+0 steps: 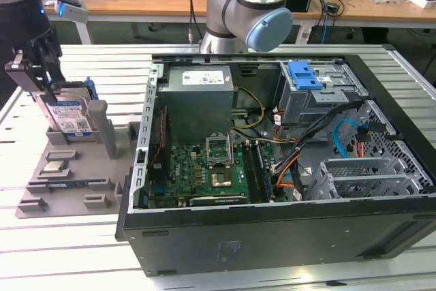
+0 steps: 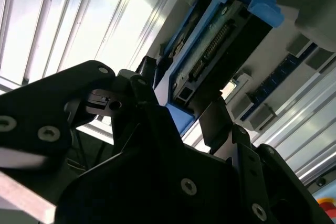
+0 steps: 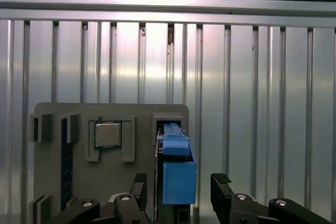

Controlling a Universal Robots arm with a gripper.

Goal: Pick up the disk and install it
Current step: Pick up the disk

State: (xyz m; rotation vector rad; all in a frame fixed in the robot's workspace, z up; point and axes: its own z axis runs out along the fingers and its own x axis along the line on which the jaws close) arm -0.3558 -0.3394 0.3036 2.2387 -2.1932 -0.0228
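Fingers (image 3: 137, 187) spread open on either side of the disk (image 3: 178, 181), not clamped on it, disk standing on edge in a slot of the grey holder (image 3: 52, 111), chip (image 3: 107, 135) just beside it, ribbed metal tabletop (image 3: 252, 103) beyond, open computer case (image 1: 272, 243) well apart.

Slatted metal table (image 1: 109, 66) bearing grey tray (image 1: 102, 165), computer case (image 1: 272, 243).

disk (image 1: 71, 118) lower part hidden in grey holder (image 1: 101, 125); arm's wrist end (image 1: 20, 5) cut off at exterior view's left edge.
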